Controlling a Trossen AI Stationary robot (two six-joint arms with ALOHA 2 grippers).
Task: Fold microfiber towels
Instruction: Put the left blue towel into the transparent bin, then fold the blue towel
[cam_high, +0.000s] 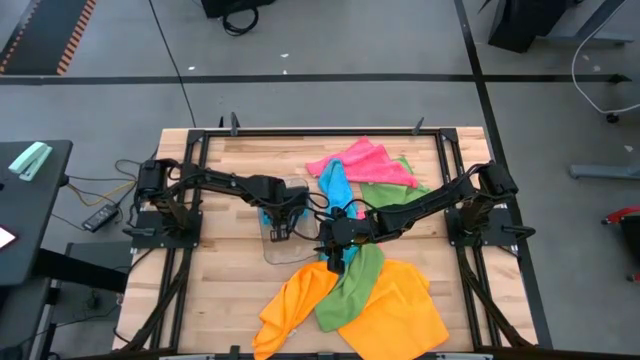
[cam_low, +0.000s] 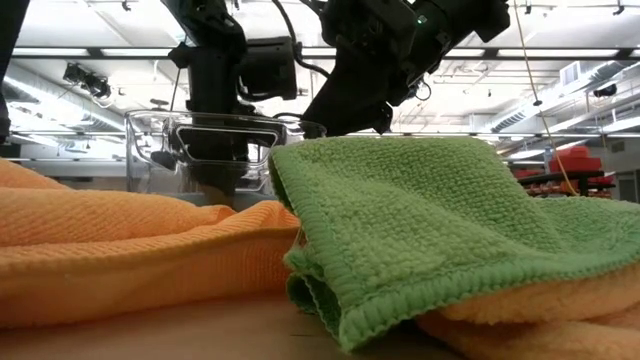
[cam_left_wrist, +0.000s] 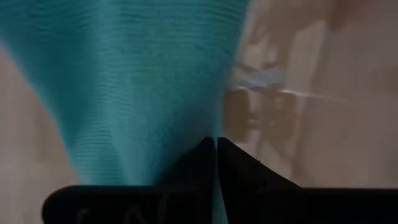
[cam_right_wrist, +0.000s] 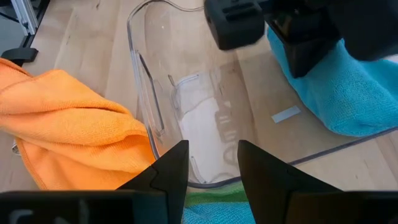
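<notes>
A sky-blue towel (cam_high: 335, 186) lies at mid-table, and my left gripper (cam_high: 279, 222) is shut on it over the clear plastic tray (cam_high: 270, 246). The blue cloth (cam_left_wrist: 137, 81) fans out from the left gripper's fingertips. My right gripper (cam_right_wrist: 211, 167) stands slanting down at the tray's right side, its fingers apart. A green towel (cam_high: 352, 285) lies crumpled under it, draped over an orange towel (cam_high: 395, 310). A strip of that green towel (cam_right_wrist: 208, 208) shows low between the roots of the right gripper's fingers. A pink towel (cam_high: 362, 160) and another green one (cam_high: 388, 192) lie at the back. My left gripper pinches a bunched part of the blue towel (cam_left_wrist: 202, 134) between its two shut fingers, coming from above and pointing down. The cloth spreads away from the fingertips in drawn pleats, and another blue towel (cam_right_wrist: 339, 87) rests on the table beside the tray. Whether my right gripper touches the green towel, I cannot tell.
The clear tray (cam_right_wrist: 155, 93) lies between the two grippers. The orange towel (cam_low: 110, 240) and the green towel (cam_low: 430, 220) fill the near middle of the table. Metal frame rails (cam_high: 205, 160) run along the table's sides. Bare wood (cam_high: 230, 290) shows at the near left.
</notes>
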